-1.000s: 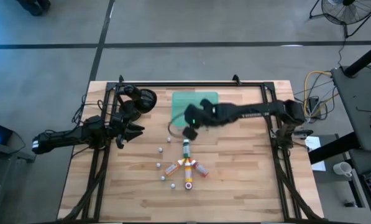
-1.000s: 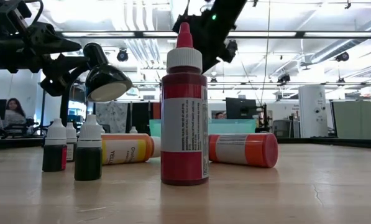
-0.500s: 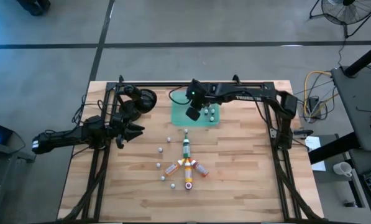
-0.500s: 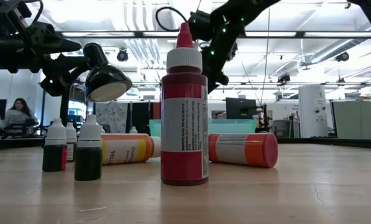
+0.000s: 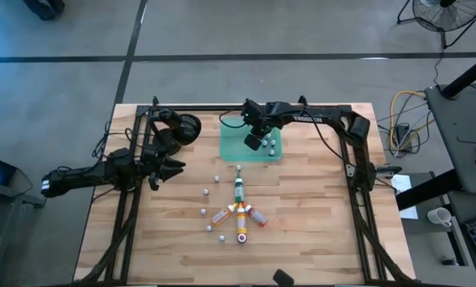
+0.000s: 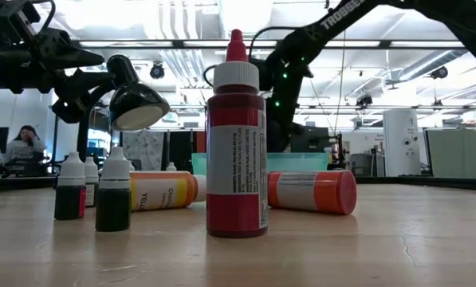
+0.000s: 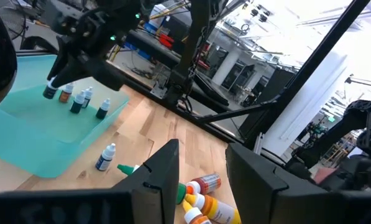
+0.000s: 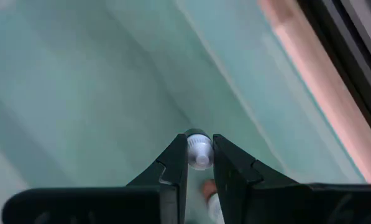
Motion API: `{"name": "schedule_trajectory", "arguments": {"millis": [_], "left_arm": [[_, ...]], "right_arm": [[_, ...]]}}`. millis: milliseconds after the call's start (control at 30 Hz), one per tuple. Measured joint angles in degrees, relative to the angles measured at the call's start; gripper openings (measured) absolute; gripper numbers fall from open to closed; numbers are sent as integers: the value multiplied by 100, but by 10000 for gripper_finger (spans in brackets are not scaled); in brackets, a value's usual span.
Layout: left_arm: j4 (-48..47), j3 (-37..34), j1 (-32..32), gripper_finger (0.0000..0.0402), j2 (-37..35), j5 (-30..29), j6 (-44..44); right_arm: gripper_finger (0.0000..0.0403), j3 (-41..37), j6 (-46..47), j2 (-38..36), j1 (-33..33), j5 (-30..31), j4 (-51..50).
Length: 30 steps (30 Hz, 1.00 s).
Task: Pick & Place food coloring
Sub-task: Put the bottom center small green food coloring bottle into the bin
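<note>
A flat translucent green tray (image 5: 238,131) lies at the table's far middle, with several small food coloring bottles (image 7: 79,101) standing in it. My right gripper (image 5: 254,142) is over the tray, pointing steeply down and shut on one more small white-capped bottle (image 7: 50,92). Nearer, a green bottle (image 5: 238,190) and orange, yellow and red ones (image 5: 241,226) lie on the wood, with small white-capped bottles (image 5: 206,192) standing around them. My left gripper (image 5: 166,169) waits open at the table's left. My right gripper pinches the small bottle's white cap (image 8: 199,152) between its two fingers (image 8: 176,160), coming from above. The bottle hangs upright below the fingers, over the tray's floor. I cannot tell whether its base touches the tray.
A dark round lamp-like head (image 5: 186,127) sits at the far left, beside the left arm. Black frame rails (image 5: 357,171) run along the table's sides and far edge. A tall red bottle (image 6: 236,143) stands upright close to the low camera.
My right gripper has swung from above the table's middle, near the green bottle, toward the far edge and down over the tray, tipping more steeply downward. It has stayed shut. The bottles on the wood have kept still.
</note>
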Motion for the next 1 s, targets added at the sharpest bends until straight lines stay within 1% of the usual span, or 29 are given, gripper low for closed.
{"name": "schedule_trajectory", "arguments": {"millis": [167,300,433,800,1000], "left_arm": [[0,2,0,106,0,0,1],[0,2,0,106,0,-2,2],[0,2,-2,106,0,0,1],[0,0,-4,106,0,0,1],[0,0,-4,106,0,0,2]], "right_arm": [[50,-2,90,127,-201,-10,-123],[50,10,48,216,-274,-308,-126],[53,15,-15,227,-271,-323,-117],[113,0,-221,245,-268,-345,-132],[141,0,-280,88,-260,-380,-285]]}}
